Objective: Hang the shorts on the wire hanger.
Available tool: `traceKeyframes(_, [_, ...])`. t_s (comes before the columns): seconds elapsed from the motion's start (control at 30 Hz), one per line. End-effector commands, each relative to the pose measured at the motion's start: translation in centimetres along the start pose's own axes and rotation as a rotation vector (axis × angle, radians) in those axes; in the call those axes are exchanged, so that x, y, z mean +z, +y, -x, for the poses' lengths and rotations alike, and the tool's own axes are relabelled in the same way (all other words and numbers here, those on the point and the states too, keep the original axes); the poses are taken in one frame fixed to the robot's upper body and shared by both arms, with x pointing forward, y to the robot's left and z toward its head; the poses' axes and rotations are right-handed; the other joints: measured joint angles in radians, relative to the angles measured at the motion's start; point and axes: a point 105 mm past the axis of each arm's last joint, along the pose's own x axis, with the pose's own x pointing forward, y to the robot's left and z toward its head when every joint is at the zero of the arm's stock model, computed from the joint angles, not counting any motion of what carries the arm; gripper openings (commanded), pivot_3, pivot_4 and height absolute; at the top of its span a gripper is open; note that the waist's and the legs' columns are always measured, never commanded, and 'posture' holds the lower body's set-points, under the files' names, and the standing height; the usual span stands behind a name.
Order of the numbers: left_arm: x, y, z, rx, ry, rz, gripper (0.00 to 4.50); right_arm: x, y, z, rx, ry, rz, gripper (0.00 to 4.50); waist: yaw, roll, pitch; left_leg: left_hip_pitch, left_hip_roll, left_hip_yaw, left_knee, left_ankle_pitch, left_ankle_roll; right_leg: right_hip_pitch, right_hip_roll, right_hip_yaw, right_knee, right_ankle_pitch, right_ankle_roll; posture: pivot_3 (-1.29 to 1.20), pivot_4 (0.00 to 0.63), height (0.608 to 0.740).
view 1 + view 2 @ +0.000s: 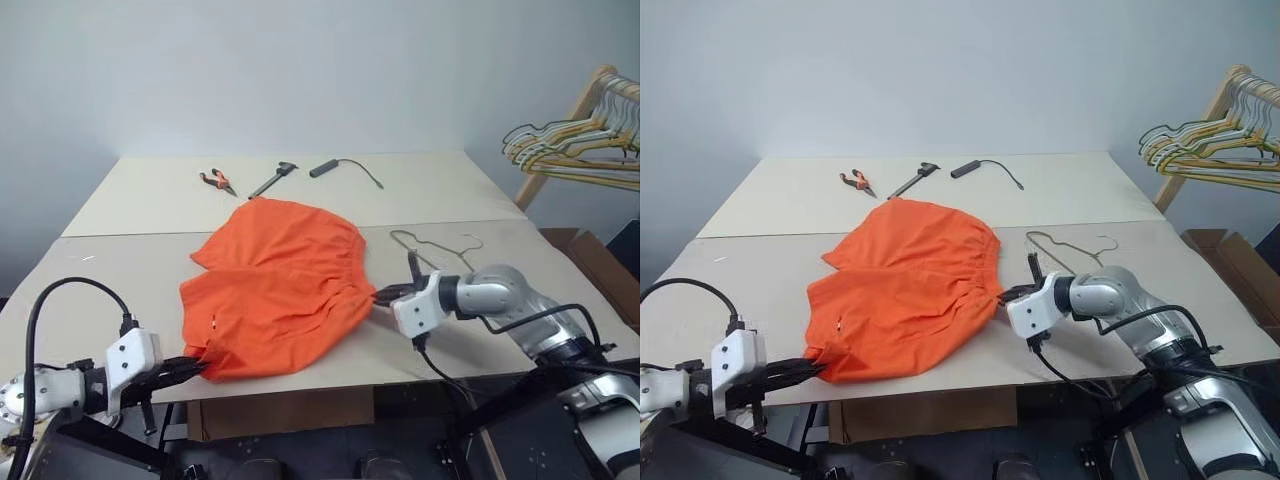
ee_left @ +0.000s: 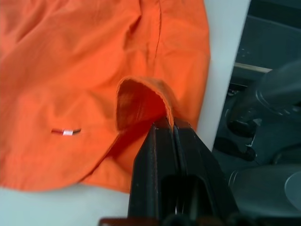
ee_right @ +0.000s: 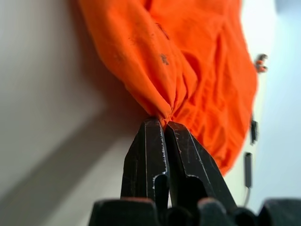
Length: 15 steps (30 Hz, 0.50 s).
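Note:
The orange shorts (image 1: 275,285) lie spread on the table, waistband toward the right. My left gripper (image 1: 197,367) is shut on a hem corner of the shorts (image 2: 141,101) at the table's near edge. My right gripper (image 1: 378,295) is shut on the bunched waistband end of the shorts (image 3: 162,113) at their right side. The wire hanger (image 1: 432,247) lies flat on the table just behind my right gripper, beside the shorts and apart from them.
Orange-handled pliers (image 1: 216,181), a dark tool (image 1: 273,181) and a black handle with a cord (image 1: 340,168) lie at the table's far side. A wooden rack with several coloured hangers (image 1: 575,140) stands at the right. A cardboard box (image 1: 595,262) sits below it.

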Motion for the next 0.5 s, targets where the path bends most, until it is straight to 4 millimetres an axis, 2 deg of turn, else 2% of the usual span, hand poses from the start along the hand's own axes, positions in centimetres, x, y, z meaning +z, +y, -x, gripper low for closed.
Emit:
traceKeyframes(0.03, [0.7,-0.4,0.6,-0.035,0.011,-0.054,0.05,0.5,-0.8,0.4,-0.033,-0.022,0.025,0.0,-0.003,0.0,0.0,0.0,0.0,0.001,0.0,0.0,0.0,0.0,0.0,0.0,0.0,0.0,-0.001,0.1,0.0,0.74])
traceKeyframes(0.13, [0.5,-1.3,0.7,-0.102,0.031,-0.032,0.05,0.0,0.4,0.3,0.036,0.001,0.013,0.0,-0.001,0.0,0.0,0.0,0.0,0.001,0.0,0.0,0.0,0.0,0.001,0.0,0.0,-0.001,-0.001,0.1,0.0,0.74])
traceKeyframes(0.23, [0.2,-2.0,1.2,-0.174,0.075,-0.023,0.64,-0.6,1.9,0.7,0.131,0.035,0.007,0.81,0.001,0.0,0.0,0.0,0.0,0.001,0.0,0.0,0.0,0.0,0.001,0.0,0.0,-0.002,-0.002,0.09,0.0,0.74])
traceKeyframes(0.33, [0.1,-1.6,1.6,-0.167,0.088,-0.027,1.66,-0.7,3.1,1.6,0.196,0.038,0.0,1.86,0.005,0.0,0.0,0.0,0.0,0.002,0.0,-0.001,0.001,0.0,-0.001,0.0,0.0,-0.004,-0.002,0.09,0.0,0.74])
traceKeyframes(0.5, [-1.1,-1.4,3.4,-0.203,0.207,-0.029,3.32,-1.6,3.3,2.7,0.21,0.078,-0.041,3.64,-0.006,0.0,0.0,0.001,0.0,0.002,0.0,-0.001,0.001,0.0,0.0,0.0,0.0,-0.005,-0.004,0.09,0.0,0.74])
